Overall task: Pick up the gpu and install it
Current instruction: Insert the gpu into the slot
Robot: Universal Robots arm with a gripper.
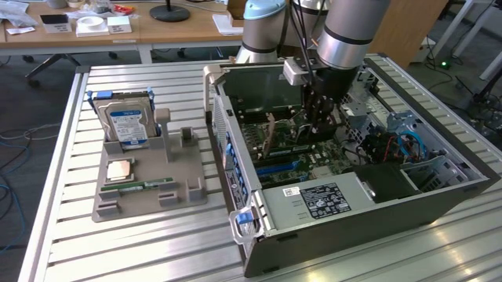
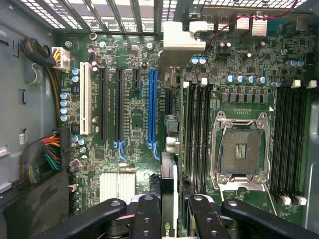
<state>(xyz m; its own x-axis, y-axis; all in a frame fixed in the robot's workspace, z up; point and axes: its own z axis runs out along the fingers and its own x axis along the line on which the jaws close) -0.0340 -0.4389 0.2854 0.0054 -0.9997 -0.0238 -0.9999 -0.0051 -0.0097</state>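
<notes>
1. Exterior view: on the slatted aluminium table (image 1: 157, 247), an open black computer tower case (image 1: 377, 217) lies on its side. The grey robot arm (image 1: 345, 35) reaches down into it, over the green motherboard (image 1: 314, 167).
2. Near the table's edge at the exterior view's left, a grey plastic holder (image 1: 145, 200) carries a blue-labelled silver hard drive (image 1: 126, 123).
3. Wrist view: the jaws are clenched on the gpu (image 2: 168, 184), a thin card seen edge-on, held near the long blue slot (image 2: 152, 107). I cannot tell whether it touches the board.
</notes>
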